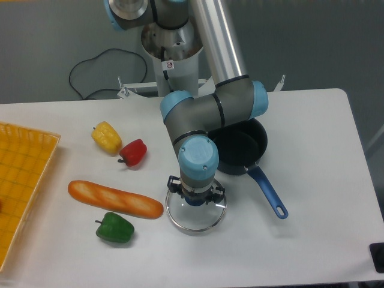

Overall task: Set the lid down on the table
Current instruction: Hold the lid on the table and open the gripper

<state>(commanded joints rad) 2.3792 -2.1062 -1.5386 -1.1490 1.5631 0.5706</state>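
A UR5e arm reached straight down over the white desk (312, 126), its claw (195, 198) sitting directly above the centre of the round glass lid (196, 217). The lid lay low on or just over the desk, in front of the dark blue pot (241, 150) and just right of the end of a baguette (115, 198); whether its rim touched the surface could not be told. The claw's fingers showed on both sides under the wrist housing, around the lid's centre, where the knob sits, but it was not clear whether the claw was spread or pinching the knob. A green pepper (114, 228) sat below the baguette, while a red pepper (133, 152) and a yellow pepper (106, 137) lay further back. A yellow tray (21, 186) occupied the desk's left edge.
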